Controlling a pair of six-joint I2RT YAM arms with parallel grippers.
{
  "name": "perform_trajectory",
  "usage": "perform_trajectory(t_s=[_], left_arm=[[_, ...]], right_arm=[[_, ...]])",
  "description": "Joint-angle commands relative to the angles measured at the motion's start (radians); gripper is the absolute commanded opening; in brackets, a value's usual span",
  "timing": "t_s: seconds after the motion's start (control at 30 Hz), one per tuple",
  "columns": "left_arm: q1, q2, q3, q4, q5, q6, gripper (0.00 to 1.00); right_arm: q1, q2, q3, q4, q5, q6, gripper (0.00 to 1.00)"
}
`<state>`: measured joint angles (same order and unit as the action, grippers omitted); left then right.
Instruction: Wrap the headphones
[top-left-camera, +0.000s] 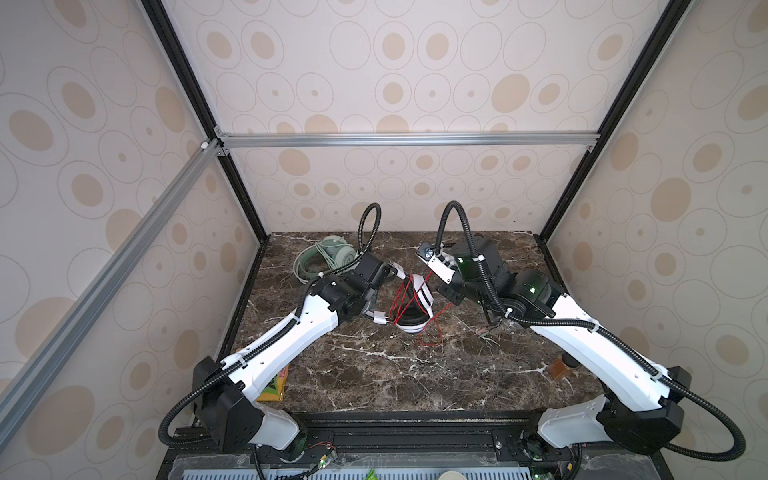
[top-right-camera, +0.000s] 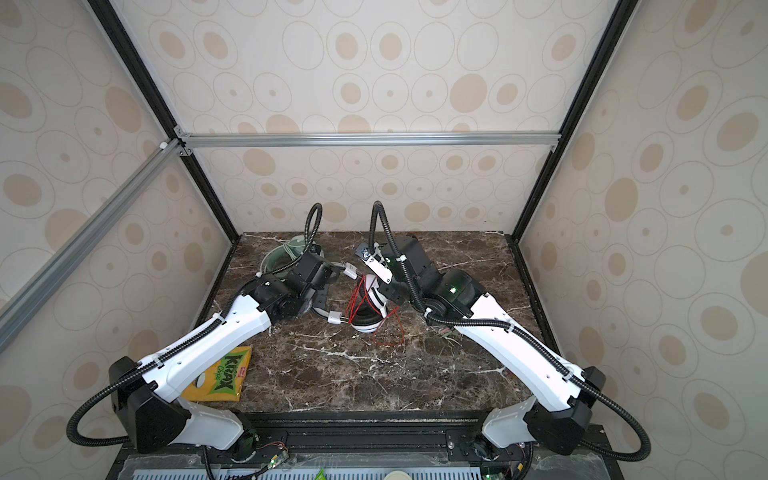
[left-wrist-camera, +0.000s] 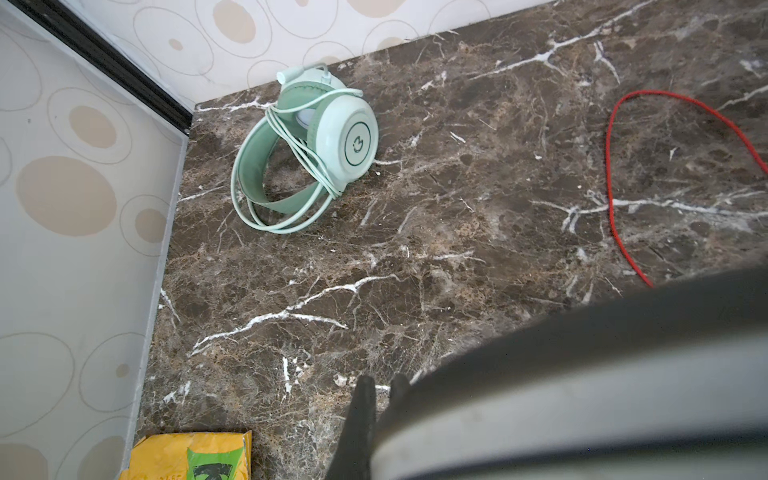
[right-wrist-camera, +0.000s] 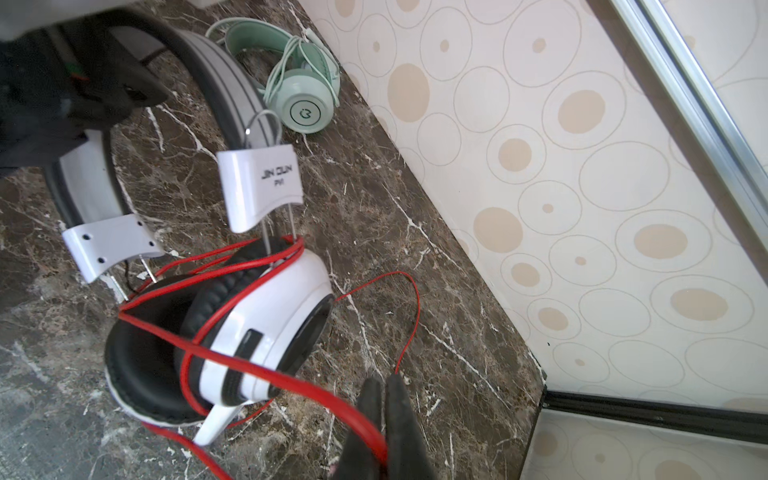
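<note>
Right wrist view: the right end effector (right-wrist-camera: 383, 380) has its two dark fingers pressed together on the red cord (right-wrist-camera: 357, 419), which runs straight from between them to the white-and-black headphones (right-wrist-camera: 266, 316) just beside it. Several turns of that cord already cross over the two ear cups, which sit face to face and close together. A slack loop of it lies on the table (right-wrist-camera: 415, 208) just past the fingertips. From the cups, thin metal sliders and white end pieces lead to the grey headband (right-wrist-camera: 232, 75), which arches away from the right end effector toward the left end effector (left-wrist-camera: 382, 380). In the left wrist view the left end effector is closed as well. The headband lies blurred and large right against its fingers, and it grips that band, holding the pair between the two arms. In both top views the two end effectors face each other across the middle of the table with these headphones between them, the left one at the headband and the right one at the cup side. The mint green headphones (right-wrist-camera: 307, 104) lie well apart from both end effectors, beyond the left one near the back corner of the table by the wall. Their pale green cord is wound round band and cups. A yellow chip bag (top-right-camera: 220, 378) lies near the front left corner of the table, partly under the left arm.
</note>
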<state>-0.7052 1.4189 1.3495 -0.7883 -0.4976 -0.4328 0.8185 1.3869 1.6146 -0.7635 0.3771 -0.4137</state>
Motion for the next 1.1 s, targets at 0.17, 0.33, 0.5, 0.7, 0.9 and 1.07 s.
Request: perform_trajectory(t_s=[0.17,0.33,0.5,0.7,0.9,1.07], left_arm=[[-0.036,-0.09,-0.024,0.074,0.085,0.07,0.0],[-0.058,-0.091,-0.027,0.073,0.106,0.087,0.0],[-0.072,-0.092,-0.032,0.078,0.117,0.091,0.0],[-0.074,-0.118,-0.035,0.109,0.2,0.108,0.0],[-0.073,-0.196,-0.059,0.168,0.372,0.129,0.0],[-0.067,-0.239,-0.041,0.177,0.427,0.106,0.0]], right_arm=[[-0.076,0.066,0.017,0.06,-0.021,-0.008,0.0],[-0.12,0.123,0.044,0.068,-0.059,-0.007,0.0],[-0.169,0.16,0.043,0.091,-0.119,0.012,0.0],[-0.258,0.203,0.029,0.122,-0.3,0.062,0.01],[-0.331,0.24,-0.012,0.188,-0.753,0.086,0.08],[-0.401,0.251,-0.106,0.351,-1.077,0.237,0.22]])
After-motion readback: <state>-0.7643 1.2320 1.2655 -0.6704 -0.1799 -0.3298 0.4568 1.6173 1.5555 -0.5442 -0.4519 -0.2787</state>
